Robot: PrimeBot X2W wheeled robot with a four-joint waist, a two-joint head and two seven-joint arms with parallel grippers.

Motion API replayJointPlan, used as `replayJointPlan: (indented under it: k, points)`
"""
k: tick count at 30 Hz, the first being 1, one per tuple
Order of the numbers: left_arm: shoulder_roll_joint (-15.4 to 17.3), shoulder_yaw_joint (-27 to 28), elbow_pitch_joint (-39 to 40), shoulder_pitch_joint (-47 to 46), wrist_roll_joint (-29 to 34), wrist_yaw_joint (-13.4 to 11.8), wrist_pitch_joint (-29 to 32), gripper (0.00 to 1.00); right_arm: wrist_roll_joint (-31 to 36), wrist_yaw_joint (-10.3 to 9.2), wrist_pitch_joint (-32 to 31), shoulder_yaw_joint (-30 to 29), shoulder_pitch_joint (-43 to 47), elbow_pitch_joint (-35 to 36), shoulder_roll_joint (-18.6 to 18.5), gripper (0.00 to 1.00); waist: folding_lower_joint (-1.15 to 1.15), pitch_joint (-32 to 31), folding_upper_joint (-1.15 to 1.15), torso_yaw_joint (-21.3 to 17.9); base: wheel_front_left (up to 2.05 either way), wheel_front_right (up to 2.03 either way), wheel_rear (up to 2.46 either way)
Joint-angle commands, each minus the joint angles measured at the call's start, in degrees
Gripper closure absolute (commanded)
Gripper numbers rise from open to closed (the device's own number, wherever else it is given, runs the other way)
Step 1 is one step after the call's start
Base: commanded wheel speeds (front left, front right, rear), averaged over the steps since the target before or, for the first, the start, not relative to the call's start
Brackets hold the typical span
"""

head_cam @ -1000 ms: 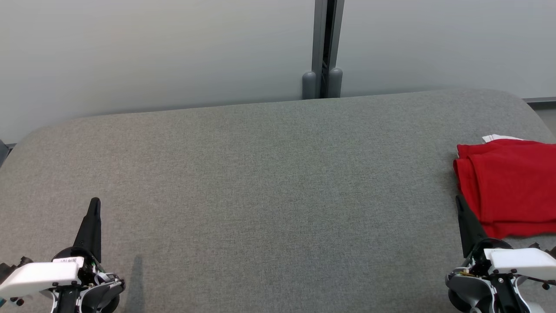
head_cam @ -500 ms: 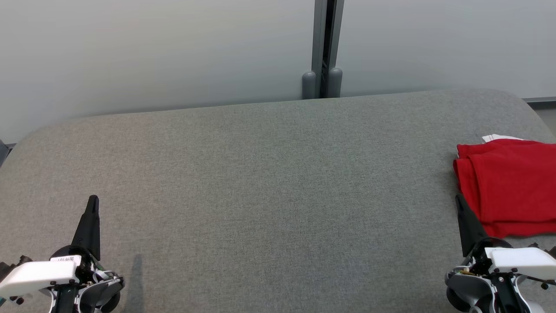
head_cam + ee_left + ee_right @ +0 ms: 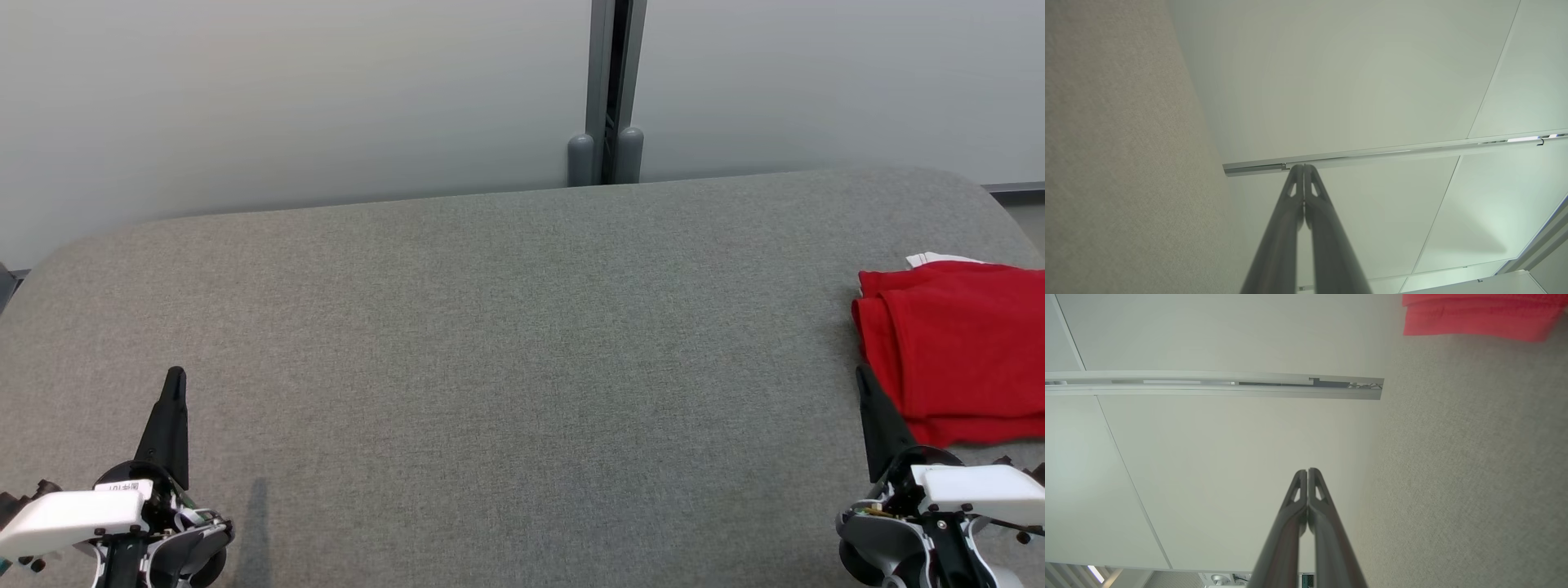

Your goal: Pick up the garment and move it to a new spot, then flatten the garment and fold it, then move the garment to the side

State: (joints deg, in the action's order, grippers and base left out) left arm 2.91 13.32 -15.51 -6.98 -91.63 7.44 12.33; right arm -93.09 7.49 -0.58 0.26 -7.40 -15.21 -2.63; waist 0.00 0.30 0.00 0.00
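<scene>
A red garment [image 3: 955, 347] lies folded at the right edge of the grey fabric-covered worktop [image 3: 506, 343], its layered edges facing the middle of the surface and its right part cut off by the border of the head view. A small white label [image 3: 939, 260] pokes out from under its far edge. The cloth rests flat, with nothing holding it.

The left hand [image 3: 174, 384] sits at the lower left, well apart from the garment, its two dark fingers pressed together into a single point that aims away from the robot. The left wrist view shows the same: both fingers meet at their tips with nothing between them, the grey worktop running along one side and the pale wall [image 3: 286, 98] ahead.

The right hand [image 3: 862, 377] sits at the lower right, just beside the near left corner of the garment. Its fingers are likewise pressed together and pinch nothing. From the head view alone I cannot tell whether they brush the cloth, but in the right wrist view the red fabric lies off in the upper corner, apart from the fingertips.

Behind the worktop a grey metal post [image 3: 608, 90] rises against the wall
</scene>
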Motion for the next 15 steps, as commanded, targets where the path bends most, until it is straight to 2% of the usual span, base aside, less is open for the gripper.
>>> replayJointPlan:
  k: [1,15]
  points:
    - [0.12,0.25,-0.04,-0.82,0.16,0.27,0.02,1.0,-0.09,0.0,-0.23,-0.1,-0.3,0.02,-0.45,1.0,0.0,0.0,0.0,0.0,0.0,0.0,0.0]
    - [0.09,0.26,-0.04,-0.84,0.22,0.27,0.07,1.0,-0.1,-0.01,-0.22,-0.09,-0.3,0.02,-0.45,1.0,0.0,0.0,0.0,0.0,0.0,0.0,0.0]
